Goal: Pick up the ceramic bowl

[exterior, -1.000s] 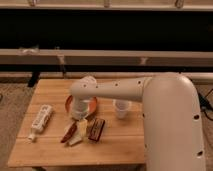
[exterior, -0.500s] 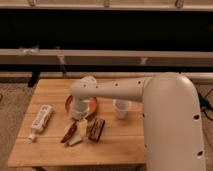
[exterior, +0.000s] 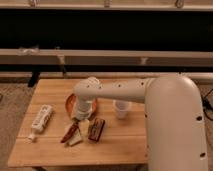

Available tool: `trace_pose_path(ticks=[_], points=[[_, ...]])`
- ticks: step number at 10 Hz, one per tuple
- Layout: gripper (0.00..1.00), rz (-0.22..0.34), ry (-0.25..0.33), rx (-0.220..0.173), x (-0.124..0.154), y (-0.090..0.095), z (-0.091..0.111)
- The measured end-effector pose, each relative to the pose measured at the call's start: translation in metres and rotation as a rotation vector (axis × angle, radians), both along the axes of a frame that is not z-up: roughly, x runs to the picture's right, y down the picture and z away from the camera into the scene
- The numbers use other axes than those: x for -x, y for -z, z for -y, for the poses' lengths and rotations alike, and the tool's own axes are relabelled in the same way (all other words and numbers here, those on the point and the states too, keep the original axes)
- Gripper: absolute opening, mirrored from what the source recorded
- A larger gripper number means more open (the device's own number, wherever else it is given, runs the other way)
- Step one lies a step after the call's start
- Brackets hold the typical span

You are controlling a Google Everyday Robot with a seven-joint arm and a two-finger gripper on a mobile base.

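The ceramic bowl [exterior: 71, 103], shallow and orange-red, sits on the wooden table [exterior: 50, 150] left of centre, mostly covered by my arm. My gripper [exterior: 83, 114] reaches down over the bowl's near side from the white arm [exterior: 150, 100] that fills the right of the view. The small white cup [exterior: 121, 108] stands upright to the right of the bowl.
A white bottle [exterior: 41, 120] lies on the table's left part. Snack packets lie in front of the bowl: a red one [exterior: 70, 132], a pale one [exterior: 81, 131] and a dark brown bar [exterior: 96, 129]. A dark wall with rails runs behind the table.
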State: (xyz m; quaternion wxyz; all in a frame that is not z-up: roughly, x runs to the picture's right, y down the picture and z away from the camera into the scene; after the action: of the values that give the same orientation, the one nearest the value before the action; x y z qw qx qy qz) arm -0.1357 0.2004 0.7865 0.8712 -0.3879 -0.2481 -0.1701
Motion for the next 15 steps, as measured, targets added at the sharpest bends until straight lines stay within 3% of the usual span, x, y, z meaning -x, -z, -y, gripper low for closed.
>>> trace_pose_path(ticks=[3, 11, 12, 15], points=[[0.80, -0.111, -0.061, -0.029, -0.045, -0.026, 0.003], [0.80, -0.202, -0.113, -0.094, -0.062, -0.054, 0.019], [0.78, -0.213, -0.124, -0.102, -0.063, -0.057, 0.021], [0.49, -0.226, -0.157, -0.117, -0.066, -0.062, 0.030]])
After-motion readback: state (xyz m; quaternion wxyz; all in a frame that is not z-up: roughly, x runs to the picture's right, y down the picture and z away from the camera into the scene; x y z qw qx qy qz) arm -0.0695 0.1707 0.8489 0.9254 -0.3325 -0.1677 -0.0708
